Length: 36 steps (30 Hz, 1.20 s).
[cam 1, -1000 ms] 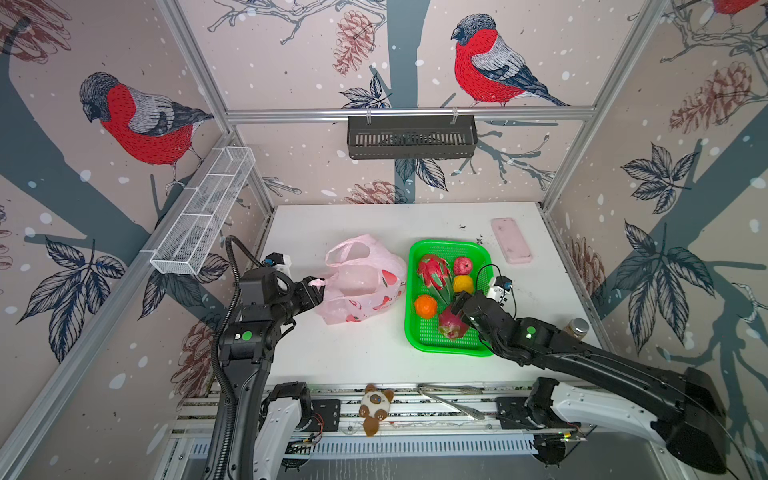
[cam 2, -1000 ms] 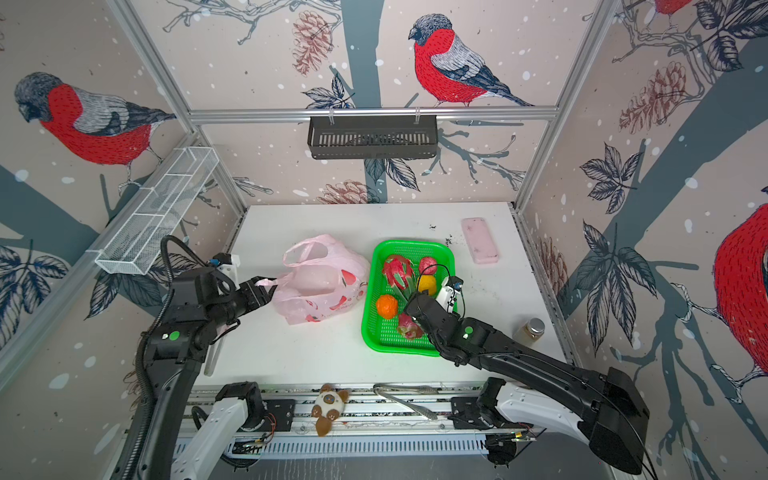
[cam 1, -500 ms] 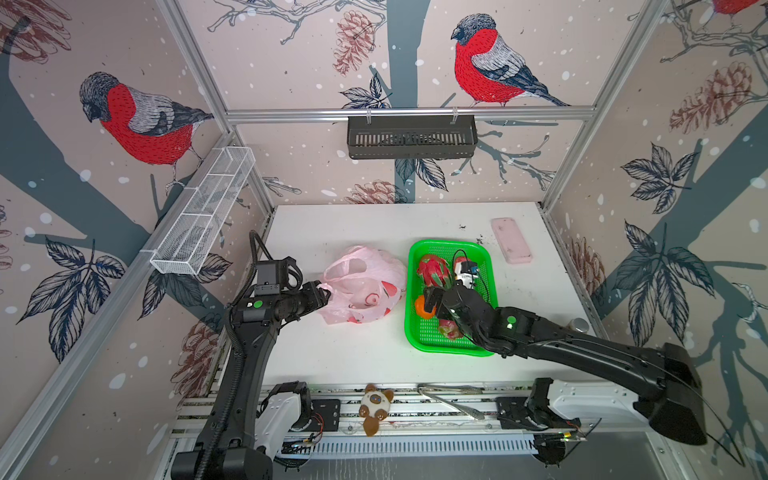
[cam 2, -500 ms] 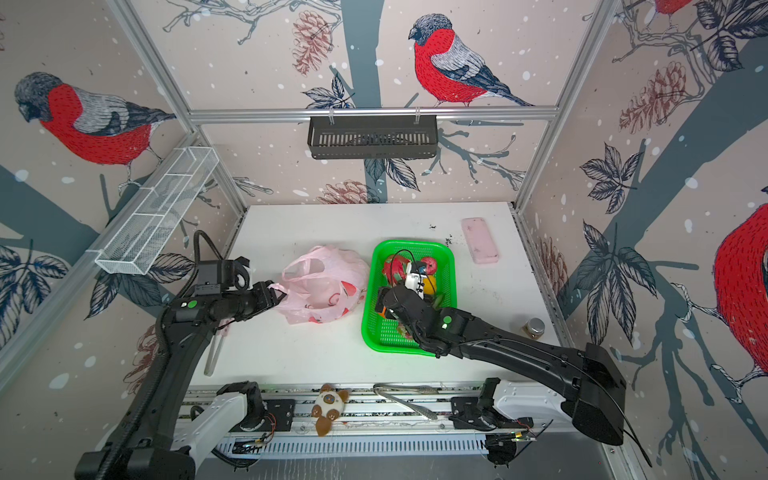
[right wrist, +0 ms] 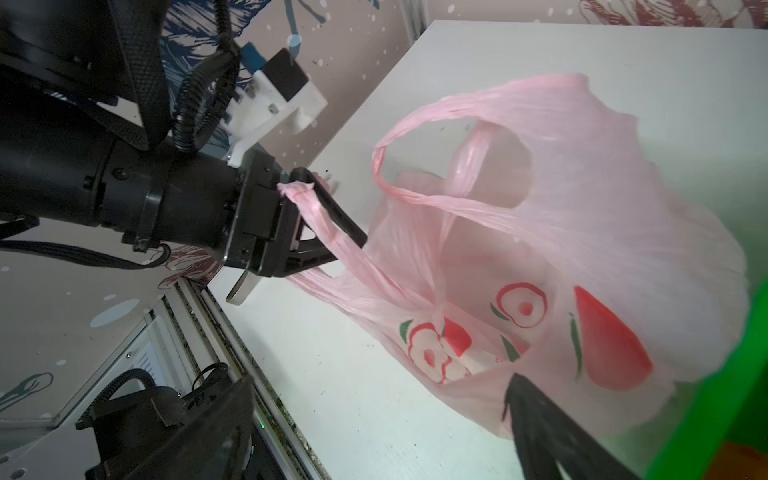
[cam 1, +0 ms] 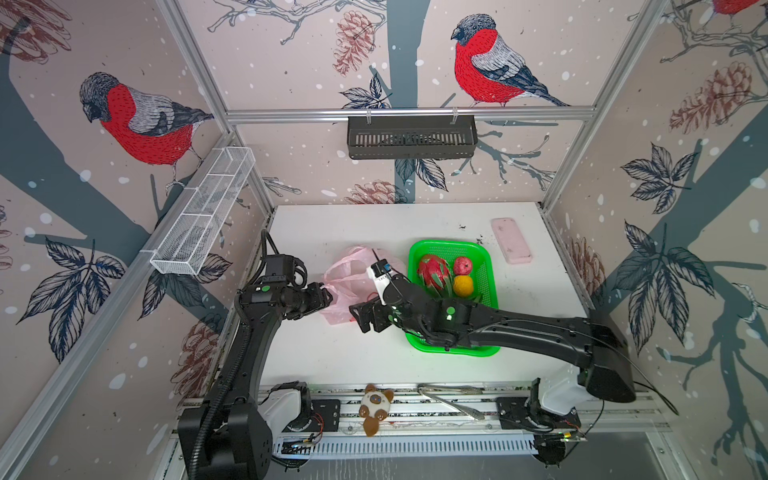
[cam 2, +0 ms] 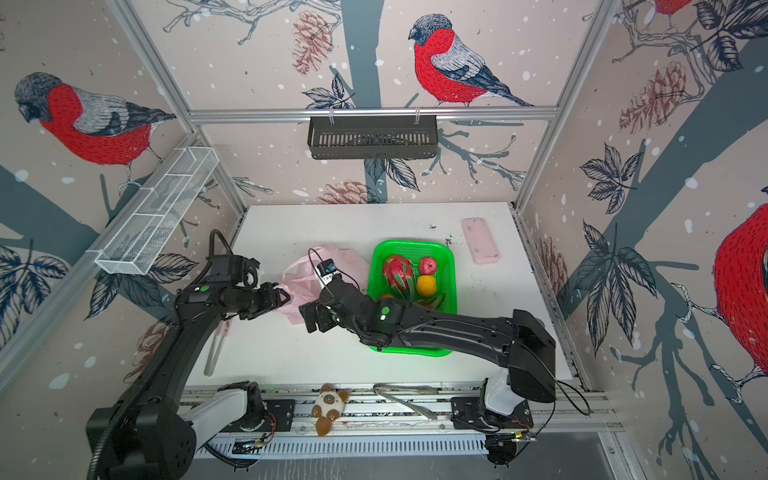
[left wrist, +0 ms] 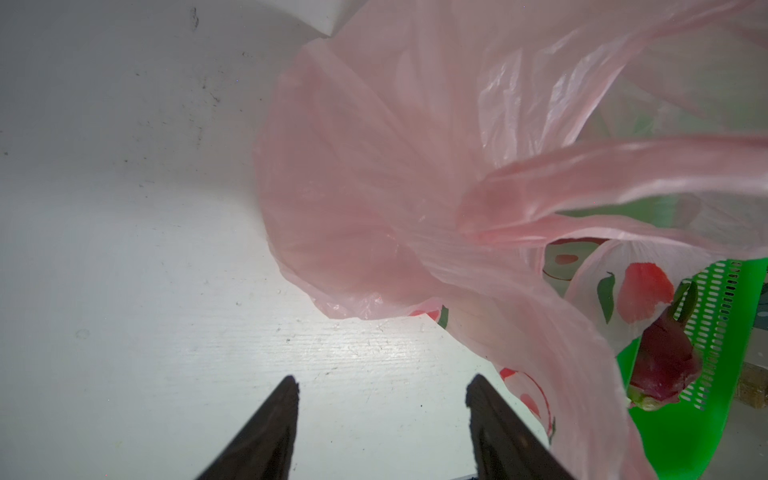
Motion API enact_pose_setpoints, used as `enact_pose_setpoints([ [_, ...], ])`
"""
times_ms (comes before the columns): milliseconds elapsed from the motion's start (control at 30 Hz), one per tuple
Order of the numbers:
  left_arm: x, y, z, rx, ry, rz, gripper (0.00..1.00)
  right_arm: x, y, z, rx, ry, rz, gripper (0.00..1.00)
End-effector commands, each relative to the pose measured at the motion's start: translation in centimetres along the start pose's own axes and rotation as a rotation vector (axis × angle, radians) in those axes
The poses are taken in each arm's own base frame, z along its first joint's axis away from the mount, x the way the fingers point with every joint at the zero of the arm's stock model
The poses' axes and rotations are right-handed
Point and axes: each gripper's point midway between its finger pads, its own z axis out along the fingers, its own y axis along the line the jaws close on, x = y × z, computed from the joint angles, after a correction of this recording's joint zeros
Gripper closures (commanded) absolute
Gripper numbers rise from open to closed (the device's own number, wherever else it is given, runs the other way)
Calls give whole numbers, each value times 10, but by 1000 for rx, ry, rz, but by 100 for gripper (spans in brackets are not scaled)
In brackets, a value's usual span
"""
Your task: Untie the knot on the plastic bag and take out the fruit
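Two arms meet at the plastic bag [cam 1: 349, 270], which lies slumped on the white table [cam 1: 332, 353] just left of the green basket [cam 1: 465, 350] in both top views. The basket holds the fruit [cam 1: 432, 272]: a dragon fruit plus red and yellow rounds. The right arm hides the rest. The left gripper [cam 1: 325, 294] touches the bag's left edge. The right gripper [cam 1: 360, 318], jaws wide w/ nothing btwn them, hovers above its near edge.

Left wrist: left gripper jaws partly apart, bare table btwn the tips, bag film just ahead.

Right wrist: a twisted handle strand runs along one left finger [right wrist: 353, 235] to a small bunch at its base, poss. the knot [right wrist: 293, 191]. It looks hooked, not pinched, as far as shows. The other handle [right wrist: 436, 203] stands as a free loop. One right finger [right wrist: 536, 419] overlaps the bag's lower edge in view, well above the table.

Judgement: the fruit looks out and the bag seems empty, though film hides part. Next move prob. calls for the right gripper to pinch thin film w/o dragging the basket.
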Motion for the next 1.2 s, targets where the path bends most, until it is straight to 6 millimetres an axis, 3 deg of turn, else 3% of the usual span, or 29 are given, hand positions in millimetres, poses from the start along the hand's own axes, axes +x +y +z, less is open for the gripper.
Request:
enact_pose_setpoints([
  [0, 1, -4, -2, 14, 3, 33, 35, 2, 11, 16, -22, 37, -73, 5],
  [200, 6, -11, -4, 45, -3, 60, 36, -6, 12, 52, 32, 63, -94, 6],
  [367, 10, -18, -9, 75, -11, 86, 37, -17, -1, 74, 112, 63, -80, 10],
  [933, 18, -32, -20, 125, -39, 151, 39, -67, -11, 114, 79, 9, -33, 14],
  [1167, 25, -38, -14, 137, -6, 176, 39, -88, -15, 129, 64, -8, -26, 15],
])
